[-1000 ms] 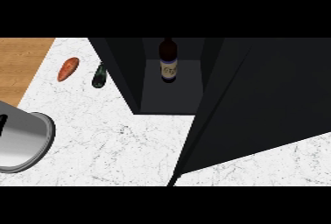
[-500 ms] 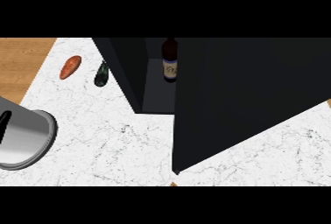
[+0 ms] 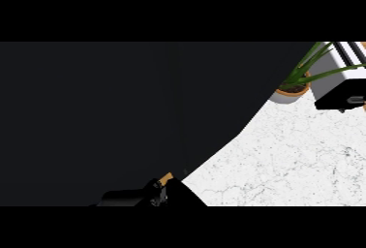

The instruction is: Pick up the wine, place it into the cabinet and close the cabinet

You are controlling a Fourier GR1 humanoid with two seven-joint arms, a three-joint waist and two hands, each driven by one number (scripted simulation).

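Observation:
The black cabinet (image 3: 107,116) fills the left and middle of the head view, and its dark face hides the inside. No wine bottle shows anywhere. A black hand (image 3: 132,197), seemingly my right one, shows partly at the lower edge, against the foot of the cabinet. Most of that hand is hidden against the black surface. My left hand does not show.
The white marble counter (image 3: 286,160) lies bare to the right of the cabinet. A potted plant (image 3: 295,87) stands at the upper right, with a white and black appliance (image 3: 342,89) beside it at the right edge.
The dark cabinet door has swung across: the open shelf with the wine bottle, the pan and the vegetables at the left are now hidden. The plant and the appliance have come into view.

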